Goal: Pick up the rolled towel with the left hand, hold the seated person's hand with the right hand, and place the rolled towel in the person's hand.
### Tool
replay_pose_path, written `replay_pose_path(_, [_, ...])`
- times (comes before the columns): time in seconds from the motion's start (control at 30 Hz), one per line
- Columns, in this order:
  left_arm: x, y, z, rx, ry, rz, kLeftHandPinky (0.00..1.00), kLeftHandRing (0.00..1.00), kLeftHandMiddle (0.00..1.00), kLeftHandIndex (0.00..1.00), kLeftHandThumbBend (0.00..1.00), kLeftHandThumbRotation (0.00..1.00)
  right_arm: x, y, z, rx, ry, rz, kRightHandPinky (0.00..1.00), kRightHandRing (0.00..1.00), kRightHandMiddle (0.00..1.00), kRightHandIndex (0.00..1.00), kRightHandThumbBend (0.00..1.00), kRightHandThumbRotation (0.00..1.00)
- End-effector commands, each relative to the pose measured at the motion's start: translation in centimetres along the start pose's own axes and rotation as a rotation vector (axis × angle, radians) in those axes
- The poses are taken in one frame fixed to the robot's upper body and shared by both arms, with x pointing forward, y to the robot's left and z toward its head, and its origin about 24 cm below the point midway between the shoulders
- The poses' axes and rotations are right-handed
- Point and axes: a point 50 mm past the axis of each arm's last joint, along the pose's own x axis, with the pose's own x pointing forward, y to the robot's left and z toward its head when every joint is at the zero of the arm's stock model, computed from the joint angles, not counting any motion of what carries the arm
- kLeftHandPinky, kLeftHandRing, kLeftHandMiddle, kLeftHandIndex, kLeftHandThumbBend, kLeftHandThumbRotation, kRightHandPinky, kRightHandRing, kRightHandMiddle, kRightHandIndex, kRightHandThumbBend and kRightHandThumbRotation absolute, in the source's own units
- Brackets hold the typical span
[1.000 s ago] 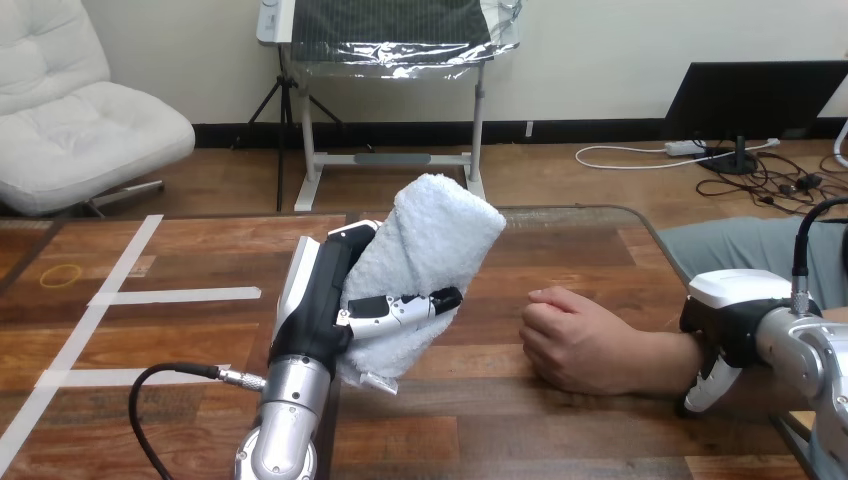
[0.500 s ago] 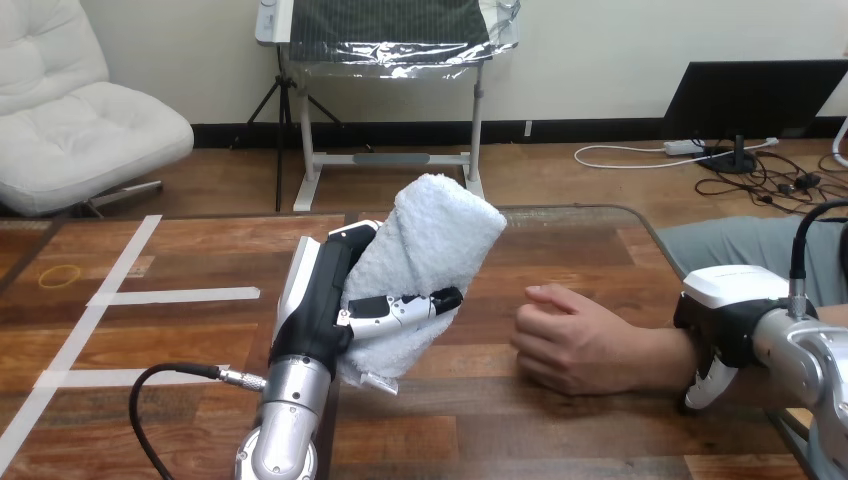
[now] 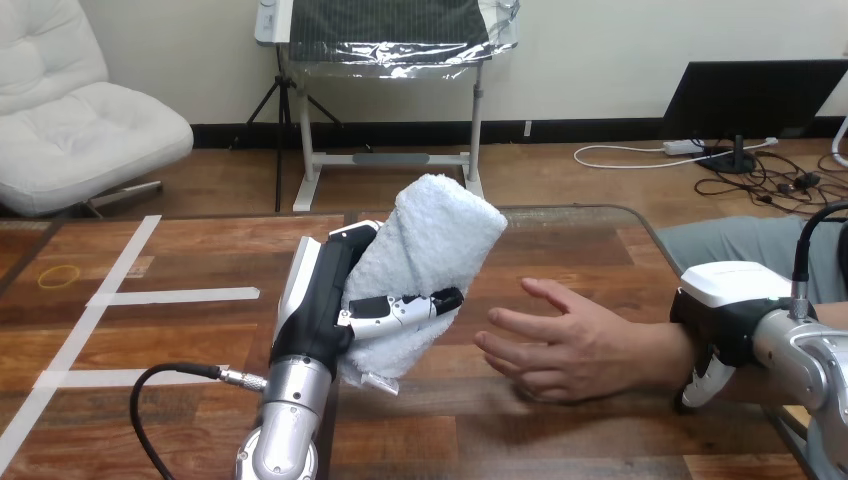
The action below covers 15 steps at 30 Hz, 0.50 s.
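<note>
Fingers (image 3: 400, 308) of the left hand (image 3: 322, 300) are clamped round the towel (image 3: 435, 240), which stands tilted and clear of the table (image 3: 180, 330), its top leaning away to the right. Nothing about that grip or its height has changed over the last second.

To its right, just beyond the towel's lower end, lies the person's hand (image 3: 575, 345). A second ago it was a loose fist; now it has opened, fingers stretched toward the towel and the palm turned down. It has also reached a little closer to the left hand.

Further right, the right hand (image 3: 725, 312) sits over the wrist (image 3: 672, 352), curled on it with one finger hanging down the near side. It has stayed on the wrist as the person's hand moved left.

By my reading, pickup and hold are done, and the downturned palm gives no place yet to set the towel. What remains is carrying it rightward and down to that hand, then letting go.
</note>
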Motion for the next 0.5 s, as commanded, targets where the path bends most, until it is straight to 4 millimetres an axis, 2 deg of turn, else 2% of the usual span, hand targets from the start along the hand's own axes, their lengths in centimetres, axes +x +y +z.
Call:
replay_pose_path(0.0, [2.23, 0.38, 2.80, -0.003, -0.120, 0.015, 0.32, 0.36, 0.40, 0.49, 0.61, 0.05, -0.47, -1.55, -1.08, 0.032, 0.020, -0.079, 0.20, 0.30, 0.40, 0.45, 0.57, 0.00])
replay_pose_path(0.13, [2.26, 0.38, 2.76, 0.003, -0.117, 0.014, 0.32, 0.37, 0.40, 0.49, 0.61, 0.04, -0.61, -1.70, -1.12, 0.038, 0.019, -0.091, 0.21, 0.30, 0.41, 0.46, 0.58, 0.00])
replay_pose_path(0.47, [2.28, 0.38, 2.68, 0.011, -0.116, 0.001, 0.33, 0.37, 0.40, 0.50, 0.61, 0.05, -0.90, -2.06, -1.30, 0.068, 0.019, -0.130, 0.19, 0.28, 0.38, 0.42, 0.59, 0.00])
